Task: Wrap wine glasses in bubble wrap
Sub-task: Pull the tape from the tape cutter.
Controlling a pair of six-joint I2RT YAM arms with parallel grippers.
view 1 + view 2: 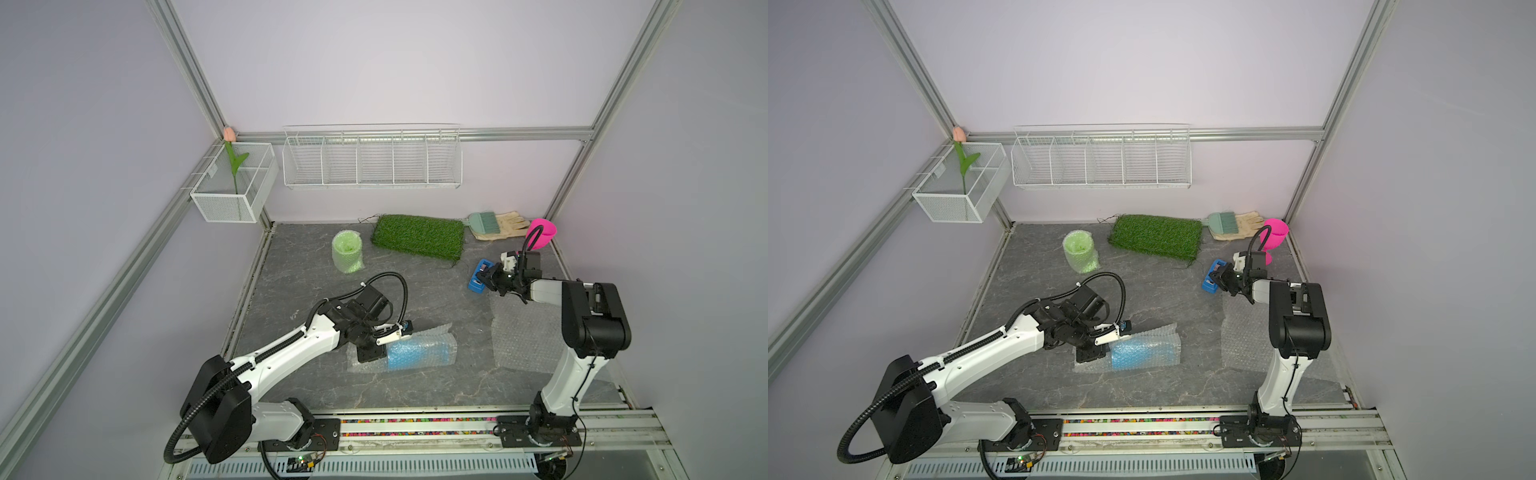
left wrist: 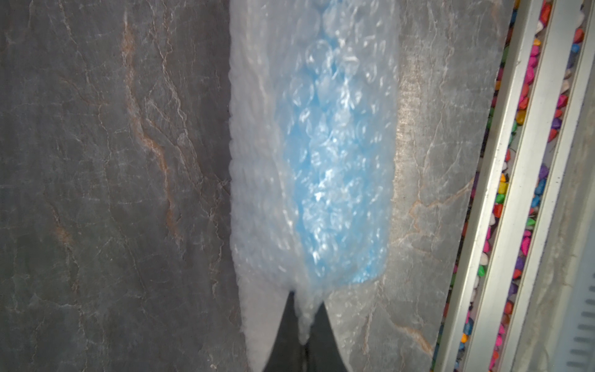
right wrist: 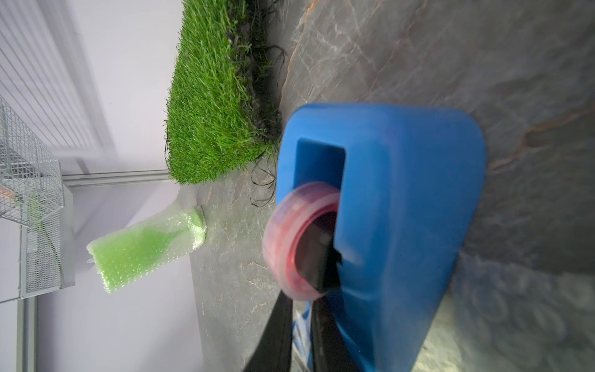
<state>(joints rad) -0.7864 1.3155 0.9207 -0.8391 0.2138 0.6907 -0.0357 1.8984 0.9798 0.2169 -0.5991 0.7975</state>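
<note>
With your left claw [image 2: 302,325] clamped on the gathered end of the bubble wrap [image 2: 257,161], the sky-blue wine glass [image 2: 338,180] rolled inside just ahead of its tips, you needed a firm pinch while your right claw [image 1: 482,277], nearly together at the tape dispenser [image 3: 402,193], grip unclear, was still closing.

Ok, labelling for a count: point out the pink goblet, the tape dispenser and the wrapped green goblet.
pink goblet [image 1: 547,235]: in a top view, bowl wall.
tape dispenser [image 3: 402,199]: right wrist view, blue body.
wrapped green goblet [image 1: 348,255]: in a top view, bubble-wrapped side.
</note>
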